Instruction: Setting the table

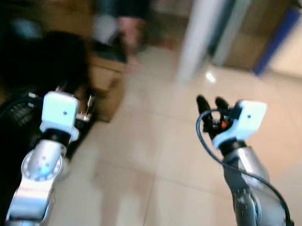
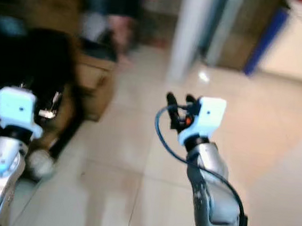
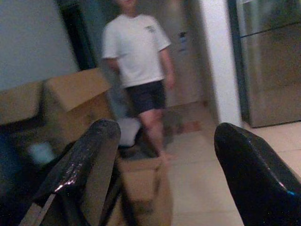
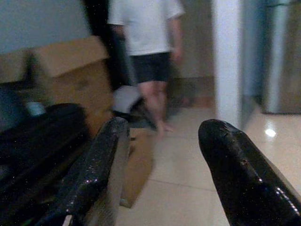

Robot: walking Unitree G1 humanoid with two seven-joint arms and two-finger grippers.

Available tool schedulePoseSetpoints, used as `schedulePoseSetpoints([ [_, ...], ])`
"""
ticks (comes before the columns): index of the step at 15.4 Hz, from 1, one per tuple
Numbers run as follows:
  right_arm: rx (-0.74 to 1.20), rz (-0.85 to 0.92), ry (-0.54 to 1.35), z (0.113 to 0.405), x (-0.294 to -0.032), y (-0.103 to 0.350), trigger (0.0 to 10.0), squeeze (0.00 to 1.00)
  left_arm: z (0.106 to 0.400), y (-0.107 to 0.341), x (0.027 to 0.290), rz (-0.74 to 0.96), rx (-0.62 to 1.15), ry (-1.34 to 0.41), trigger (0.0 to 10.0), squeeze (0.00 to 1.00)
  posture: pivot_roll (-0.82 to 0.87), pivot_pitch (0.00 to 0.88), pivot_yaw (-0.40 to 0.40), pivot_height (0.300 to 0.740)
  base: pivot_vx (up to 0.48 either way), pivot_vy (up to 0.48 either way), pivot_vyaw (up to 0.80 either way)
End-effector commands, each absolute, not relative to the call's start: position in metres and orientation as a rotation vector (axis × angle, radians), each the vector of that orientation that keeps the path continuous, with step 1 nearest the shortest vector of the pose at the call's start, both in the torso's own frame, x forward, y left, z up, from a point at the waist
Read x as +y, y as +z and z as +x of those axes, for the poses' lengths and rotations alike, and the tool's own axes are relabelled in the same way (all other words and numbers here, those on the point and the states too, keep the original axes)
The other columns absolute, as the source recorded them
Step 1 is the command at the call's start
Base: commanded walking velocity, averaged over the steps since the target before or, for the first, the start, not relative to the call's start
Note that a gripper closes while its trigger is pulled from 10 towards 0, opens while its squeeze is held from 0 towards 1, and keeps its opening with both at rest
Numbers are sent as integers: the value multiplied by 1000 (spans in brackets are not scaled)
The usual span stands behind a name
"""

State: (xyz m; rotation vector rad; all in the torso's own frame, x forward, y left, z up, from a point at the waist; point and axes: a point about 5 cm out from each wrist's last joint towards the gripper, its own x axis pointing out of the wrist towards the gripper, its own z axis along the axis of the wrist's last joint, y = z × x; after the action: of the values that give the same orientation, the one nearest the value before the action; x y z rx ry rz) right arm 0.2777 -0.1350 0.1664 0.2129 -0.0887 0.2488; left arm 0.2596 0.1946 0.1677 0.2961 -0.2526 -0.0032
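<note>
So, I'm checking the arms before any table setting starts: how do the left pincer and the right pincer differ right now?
In the eye views the left pincer is out over the dark furniture beside a cardboard box, while the right pincer is out over bare tiled floor. The right pincer has a black cable looping below it; another loops beside the left one. Shared: both are open, empty, and point toward a person standing ahead.

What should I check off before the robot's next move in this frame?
1. Left gripper empty, fingers apart: ok.
2. Right gripper empty, fingers apart: ok.
3. Path free of people: not ok, a person stands ahead on the tiled floor.
4. Left side free: not ok, cardboard boxes and dark furniture stand close.
5. Table or tableware located: cannot tell.
6. Head views sharp: not ok, blurred.
</note>
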Motion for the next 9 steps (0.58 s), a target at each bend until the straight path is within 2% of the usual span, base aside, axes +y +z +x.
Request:
schedulePoseSetpoints([
  [1, -100, 203, 211, 278, -144, 168, 10000, 0, 263, 172, 188, 282, -277, -26, 10000, 0, -18, 0, -3, 740, 480, 0, -800],
  [9, -130, 208, 128, 279, -152, 170, 10000, 0, 266, 176, 192, 280, -290, -31, 10000, 0, -5, 0, -3, 740, 480, 0, -800],
])
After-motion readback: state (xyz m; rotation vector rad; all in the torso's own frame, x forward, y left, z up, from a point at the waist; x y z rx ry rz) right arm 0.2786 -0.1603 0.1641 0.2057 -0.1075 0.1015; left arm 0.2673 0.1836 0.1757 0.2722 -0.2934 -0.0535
